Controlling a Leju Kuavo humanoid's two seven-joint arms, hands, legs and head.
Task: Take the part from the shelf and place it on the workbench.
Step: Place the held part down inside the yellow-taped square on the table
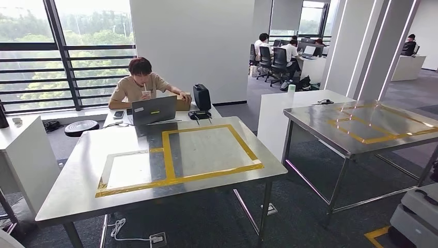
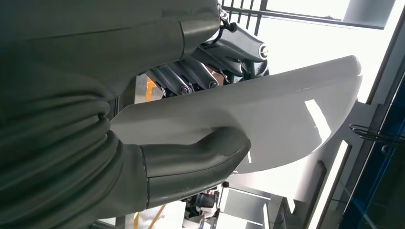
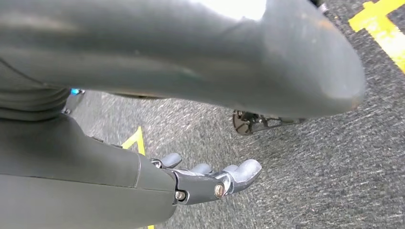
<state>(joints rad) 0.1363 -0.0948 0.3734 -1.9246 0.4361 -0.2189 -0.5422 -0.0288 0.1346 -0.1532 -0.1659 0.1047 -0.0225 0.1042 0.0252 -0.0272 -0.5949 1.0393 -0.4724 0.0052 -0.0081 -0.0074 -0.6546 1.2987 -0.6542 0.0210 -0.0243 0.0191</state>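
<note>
The part (image 2: 286,109) is a white, smooth, curved shell. My left hand (image 2: 167,47) grips it, with the thumb (image 2: 210,152) pressed on one face and the dark fingers (image 2: 191,76) hooked over the other edge. My right hand (image 3: 205,183) hangs over grey carpet, its fingers (image 3: 243,171) stretched out with nothing in them. In the head view the workbench (image 1: 82,170) is a steel table straight ahead, marked with yellow tape rectangles (image 1: 168,155); its top is bare.
A person (image 1: 140,85) sits at a laptop (image 1: 154,109) on a desk behind the workbench. A second steel table (image 1: 361,124) with yellow tape stands to the right, a white cabinet (image 1: 26,150) to the left. A power strip (image 1: 157,239) lies on the floor under the bench.
</note>
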